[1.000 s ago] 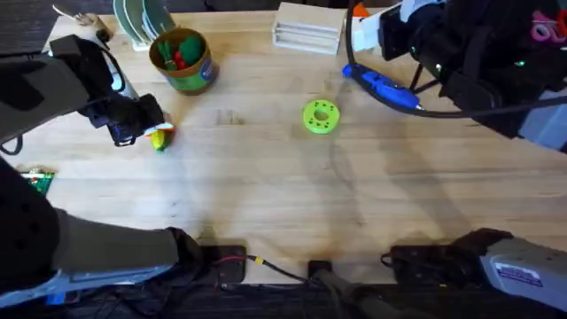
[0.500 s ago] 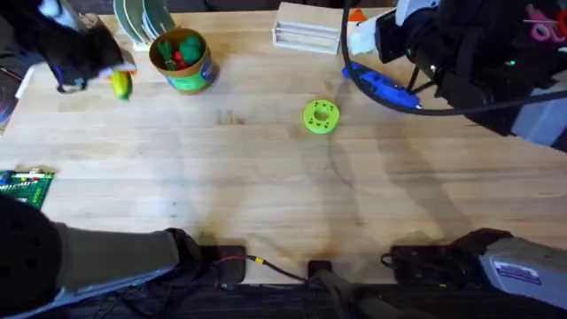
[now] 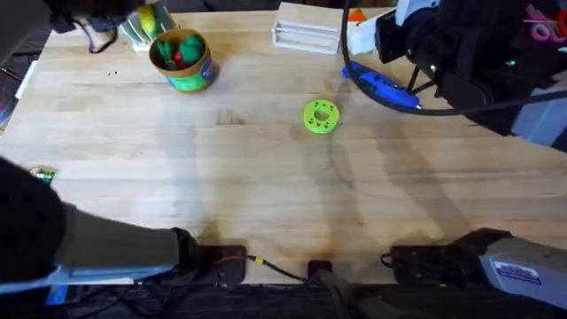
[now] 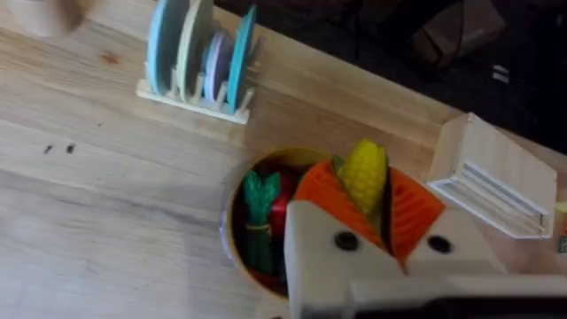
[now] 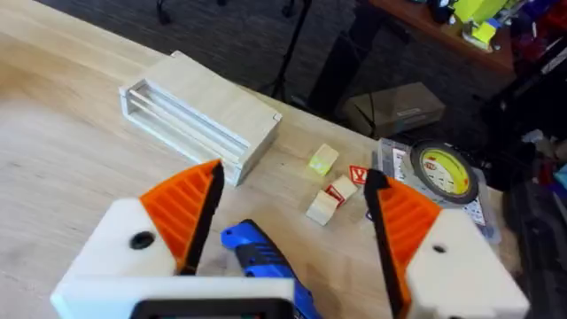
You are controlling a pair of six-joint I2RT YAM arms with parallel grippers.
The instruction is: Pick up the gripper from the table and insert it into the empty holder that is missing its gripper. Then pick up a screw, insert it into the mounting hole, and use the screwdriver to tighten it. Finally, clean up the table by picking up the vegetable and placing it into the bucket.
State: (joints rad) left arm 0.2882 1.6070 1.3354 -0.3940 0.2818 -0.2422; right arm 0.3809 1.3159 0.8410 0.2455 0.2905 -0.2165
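- Left gripper [image 4: 379,199] up at far left of table, orange pads clamped on the vegetable [image 4: 365,175], a yellow corn-like piece, lifted off the wood.
- From the left wrist view the vegetable hangs over the bucket [image 4: 232,232], near its rim; can't tell if it is right above the opening.
- Bucket [image 3: 183,60] stands upright on the table [image 3: 230,177], green and red toy pieces [image 3: 181,50] inside.
- Disc rack [image 4: 198,62] just behind the bucket, coloured discs standing in it.
- Right gripper [image 5: 292,208] at far right, fingers spread wide, nothing between them, hovering above the screwdriver [image 5: 262,257].
- Screwdriver [image 3: 383,87] lies flat on the table, blue, near the right gripper.
- Lime-green round disc [image 3: 321,116] sits alone mid-table, well apart from both arms.
- Pale wooden box [image 3: 309,27] at the far edge, between bucket and right gripper.
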